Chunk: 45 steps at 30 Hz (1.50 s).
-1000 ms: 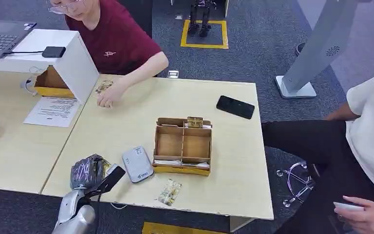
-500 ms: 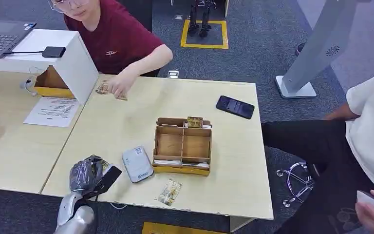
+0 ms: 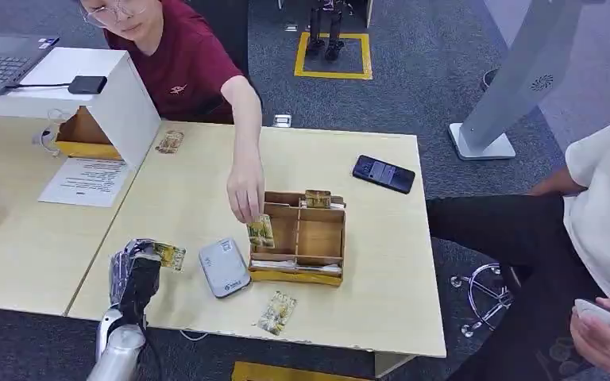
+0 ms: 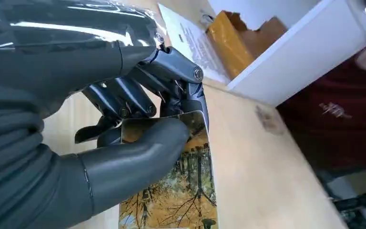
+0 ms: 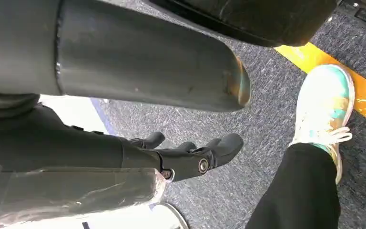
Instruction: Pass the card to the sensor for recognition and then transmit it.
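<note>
Table point(image 3: 191, 171) looks like pale matt wood laminate – the organizer box point(image 3: 298, 236) is brown cardboard, the card point(image 4: 181, 191) glossy, and the floor point(image 3: 413, 87) rough grey carpet.

Card point(image 3: 170, 255): thin, rectangular, printed with yellow autumn trees; pinched between the thumb and dark fingers of the left hand point(image 3: 133, 276), above the table's near left corner, just left of the sensor.

Sensor point(image 3: 224, 267): flat grey-white reader with rounded corners; lies face up, slightly skewed, just beside the cardboard box.
</note>
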Motion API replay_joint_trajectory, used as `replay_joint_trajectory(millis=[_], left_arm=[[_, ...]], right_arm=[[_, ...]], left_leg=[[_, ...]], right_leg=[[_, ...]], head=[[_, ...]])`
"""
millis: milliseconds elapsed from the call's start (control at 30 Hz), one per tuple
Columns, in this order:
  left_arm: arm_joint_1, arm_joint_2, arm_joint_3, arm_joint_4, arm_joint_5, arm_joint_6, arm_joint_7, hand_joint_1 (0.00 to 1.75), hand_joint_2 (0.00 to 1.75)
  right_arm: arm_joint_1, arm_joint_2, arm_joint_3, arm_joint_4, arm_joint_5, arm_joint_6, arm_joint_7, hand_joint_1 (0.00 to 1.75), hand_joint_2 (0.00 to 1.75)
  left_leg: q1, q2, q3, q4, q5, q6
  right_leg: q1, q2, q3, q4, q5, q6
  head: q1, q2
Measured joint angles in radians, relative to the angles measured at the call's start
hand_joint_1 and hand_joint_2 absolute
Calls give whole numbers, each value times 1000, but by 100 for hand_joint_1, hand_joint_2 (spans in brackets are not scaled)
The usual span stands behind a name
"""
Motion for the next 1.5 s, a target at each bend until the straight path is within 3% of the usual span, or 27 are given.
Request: replay_joint_trajectory(millis=[100,133,267,400,767,833,933,1000,1367,1433,1500], left_arm=[[0,-8,8,-26,18,4,-20,175,175],[-5,-19,17,-90,0,45,-41,175,175],[-63,-37,36,-156,-146,220,-87,175,175],[-89,-80,105,-182,-325,225,-124,175,175],[-107,-120,161,-207,-351,227,-124,175,175],[-110,-130,177,-224,-471,227,-125,175,175],[-126,-146,215,-262,-762,227,-125,175,175],[-138,-153,233,-277,-888,228,-126,175,175],[-162,-164,266,-307,-927,228,-125,175,175],[-164,-164,266,-310,-974,228,-84,175,175],[-164,-145,243,-312,-1029,228,35,175,175]], right_arm=[[0,0,1,0,4,0,0,0,0],[-3,0,7,0,11,4,-1,0,0],[-9,2,26,0,32,18,6,0,0],[-12,3,37,0,44,26,6,0,0],[-18,7,41,0,44,31,6,0,0],[-18,7,42,0,50,32,3,0,0],[-19,7,45,0,62,35,-4,0,0],[-21,7,47,0,64,39,-2,0,0],[-22,7,60,0,64,42,-1,0,0],[-23,7,60,0,69,43,1,0,0],[-24,7,62,0,75,47,1,0,0]], left_leg=[[0,0,0,0,0,0],[0,0,0,0,0,0],[0,0,0,0,0,0],[0,0,0,0,0,0],[0,0,0,0,0,0],[0,0,0,0,1,0],[0,0,0,0,1,0],[0,0,0,0,1,0],[0,0,0,0,1,0],[0,0,0,0,1,0],[0,1,0,0,1,0]], right_leg=[[0,0,0,0,0,0],[0,0,0,0,0,0],[0,0,0,0,0,0],[0,0,0,0,0,0],[0,1,0,0,1,0],[0,1,0,0,1,0],[0,1,0,0,1,0],[0,1,0,0,1,0],[0,1,0,0,1,0],[0,1,0,0,1,0],[0,1,-1,0,1,0]], head=[[0,0],[0,0],[0,0],[0,0],[0,0],[0,0],[0,0],[0,0],[0,0],[0,0],[0,0]])
